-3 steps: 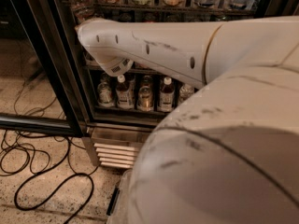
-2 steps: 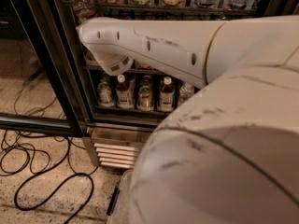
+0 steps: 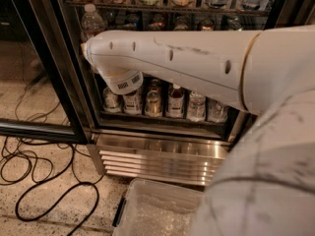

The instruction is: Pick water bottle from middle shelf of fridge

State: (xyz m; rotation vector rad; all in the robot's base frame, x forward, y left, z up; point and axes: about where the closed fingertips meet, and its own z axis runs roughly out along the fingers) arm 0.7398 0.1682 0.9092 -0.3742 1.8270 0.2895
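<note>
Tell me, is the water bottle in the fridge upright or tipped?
Upright: the water bottle stands at the left of the fridge, white cap uppermost, base hidden behind the arm. The claw is not in view.

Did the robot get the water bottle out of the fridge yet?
Not yet. Done: the fridge looks open, and the arm reaches across the front of its shelves. In hand: moving the gripped water bottle. The gripper is out of sight, hidden somewhere behind the arm's end. Left: the water bottle stands upright inside at the left, near the soda cans, so lifting it out is yet to come.
</note>
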